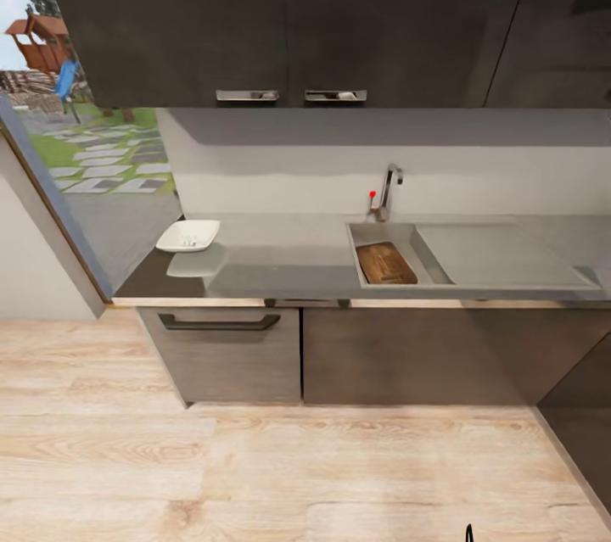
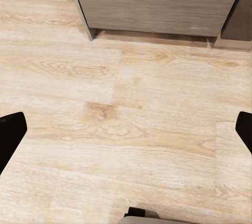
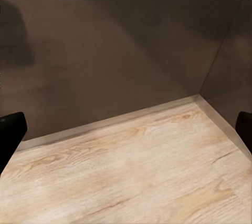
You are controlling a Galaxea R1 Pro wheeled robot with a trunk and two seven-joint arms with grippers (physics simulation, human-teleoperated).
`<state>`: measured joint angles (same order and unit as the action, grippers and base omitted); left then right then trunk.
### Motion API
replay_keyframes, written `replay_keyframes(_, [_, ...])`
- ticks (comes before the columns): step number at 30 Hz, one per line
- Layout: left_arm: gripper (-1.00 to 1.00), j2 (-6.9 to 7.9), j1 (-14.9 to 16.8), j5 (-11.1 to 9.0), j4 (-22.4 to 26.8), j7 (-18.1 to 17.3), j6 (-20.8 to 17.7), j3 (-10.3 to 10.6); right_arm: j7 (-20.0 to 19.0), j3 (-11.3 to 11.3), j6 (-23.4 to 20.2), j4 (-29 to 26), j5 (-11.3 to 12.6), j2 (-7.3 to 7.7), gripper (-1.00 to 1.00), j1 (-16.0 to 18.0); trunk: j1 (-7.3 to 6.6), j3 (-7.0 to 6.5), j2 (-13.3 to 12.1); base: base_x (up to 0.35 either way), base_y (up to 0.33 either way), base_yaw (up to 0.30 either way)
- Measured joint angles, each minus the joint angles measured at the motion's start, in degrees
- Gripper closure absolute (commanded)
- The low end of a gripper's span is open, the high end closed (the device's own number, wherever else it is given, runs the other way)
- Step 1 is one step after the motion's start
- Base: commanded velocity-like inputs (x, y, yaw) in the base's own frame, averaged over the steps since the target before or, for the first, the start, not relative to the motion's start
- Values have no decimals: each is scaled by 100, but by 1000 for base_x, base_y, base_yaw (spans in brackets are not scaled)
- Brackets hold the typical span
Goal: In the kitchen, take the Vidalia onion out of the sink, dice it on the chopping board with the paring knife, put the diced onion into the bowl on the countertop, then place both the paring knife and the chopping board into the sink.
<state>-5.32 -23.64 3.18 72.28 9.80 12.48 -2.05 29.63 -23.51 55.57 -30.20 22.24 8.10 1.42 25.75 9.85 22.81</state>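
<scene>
Down at our sides, both tools hang spread and empty: the left tool over the floor, the right tool near dark cabinets. Ahead, the chopping board already lies in the sink, and the bowl rests on the tabletop. We judge the task nearly finished; next calls for checking the knife, which we can't make out.

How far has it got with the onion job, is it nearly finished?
The chopping board already lies in the sink, and the white bowl sits on the countertop; it holds small pieces of diced onion. No knife is visible. Nothing is in hand: both grippers, left and right, hang open over the wooden floor. It looks late in the job, but the knife is unconfirmed.
</scene>
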Motion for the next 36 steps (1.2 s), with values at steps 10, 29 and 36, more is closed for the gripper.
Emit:
replay_keyframes(10, [-100, 0, 0, 0, -30, -5, 0, 0, -1, 0, 0, 0, 0, 0, -100, 0, 0, -91, 0, 0, 0, 0])
replay_keyframes(29, [-100, 666, -1, -241, -1622, 8, -47, -149, -37, 9, -67, 1598, 40, -16, -100, 3, 0, -166, -1, 0, 0, 0])
replay_keyframes(36, [-100, 728, -1, -292, -3539, 32, -223, -149, -1096, 13, -2053, 2840, 23, -569, -100, 5, 0, -166, 0, 0, 0, 0])
